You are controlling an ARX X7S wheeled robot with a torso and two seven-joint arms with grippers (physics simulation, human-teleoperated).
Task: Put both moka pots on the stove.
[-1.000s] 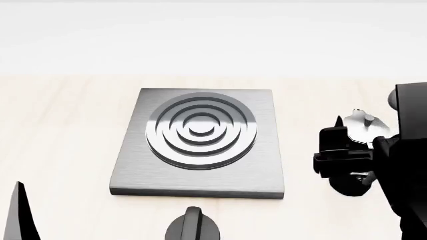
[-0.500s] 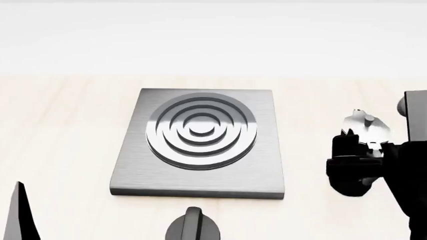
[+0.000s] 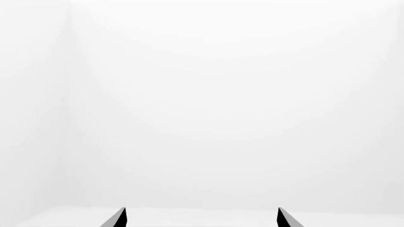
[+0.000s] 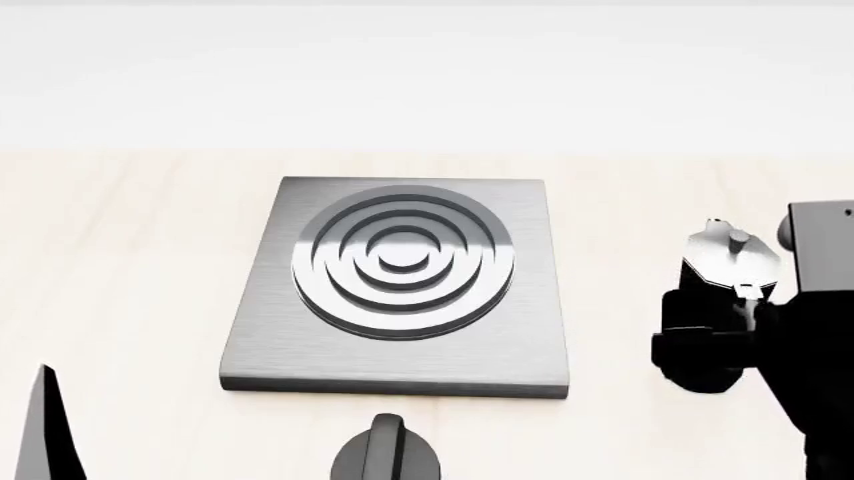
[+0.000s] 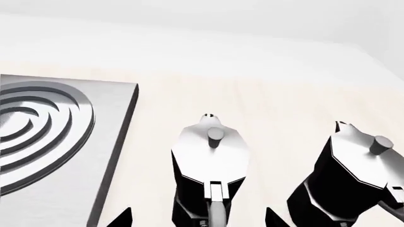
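Observation:
The stove (image 4: pixel 400 285) is a grey slab with raised rings in the middle of the wooden table; its edge also shows in the right wrist view (image 5: pixel 63 142). One moka pot (image 4: pixel 730 256) stands to the right of it, silver lid showing. My right gripper (image 4: pixel 701 335) is low at that pot's near side. In the right wrist view both moka pots stand side by side: the nearer pot (image 5: pixel 211 156) and the second pot (image 5: pixel 356 175). My right gripper (image 5: pixel 198 220) is open, its jaws on either side of the nearer pot's handle. My left gripper (image 3: pixel 200 218) is open and empty, facing a white wall.
A low round black knob (image 4: pixel 387 455) sits at the table's near edge, in front of the stove. One left finger (image 4: pixel 47 430) shows at the bottom left. My right arm (image 4: pixel 814 340) hides the second pot in the head view. A white wall stands behind the table.
My right gripper has moved to the right and down, in against the nearer moka pot, so more of its lid shows. The stove and knob have not moved.

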